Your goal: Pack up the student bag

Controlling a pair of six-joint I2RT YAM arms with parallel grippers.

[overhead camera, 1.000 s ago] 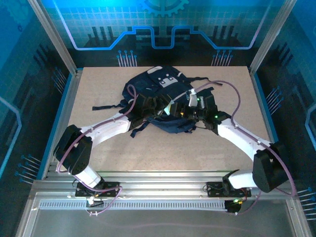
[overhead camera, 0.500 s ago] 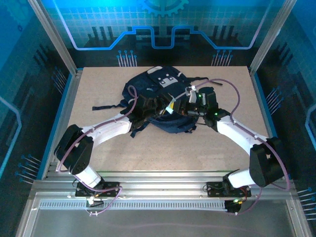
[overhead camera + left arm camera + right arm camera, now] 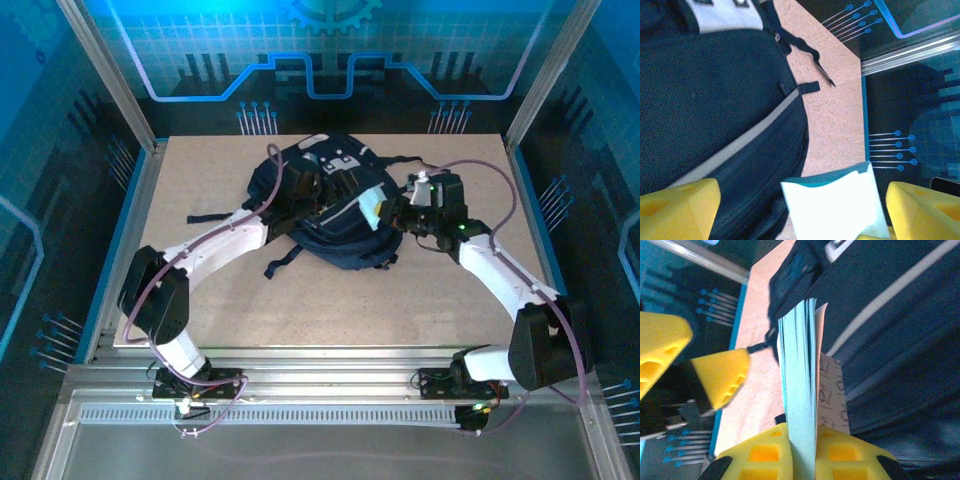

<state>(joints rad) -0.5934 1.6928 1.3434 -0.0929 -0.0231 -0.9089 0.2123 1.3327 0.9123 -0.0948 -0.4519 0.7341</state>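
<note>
Navy fabric may snag the notebook (image 3: pixel 797 365).
Your right claw (image 3: pixel 802 452) is clamped on it above the student bag (image 3: pixel 335 225), mid-desk (image 3: pixel 200 300); your left claw (image 3: pixel 800 210) stands apart, so sagging cloth could block entry.

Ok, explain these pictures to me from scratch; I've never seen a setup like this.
Two white robot arms are bolted to the near edge of a table. One picture looks down from above; the other two come from a small camera on each wrist, so yellow fingers show at their edges. A dark navy backpack lies in the middle of the table. The right gripper is shut on a thin pale-blue booklet, held over the backpack. The left gripper stands open, its fingers wide apart and clear of that booklet.
</note>
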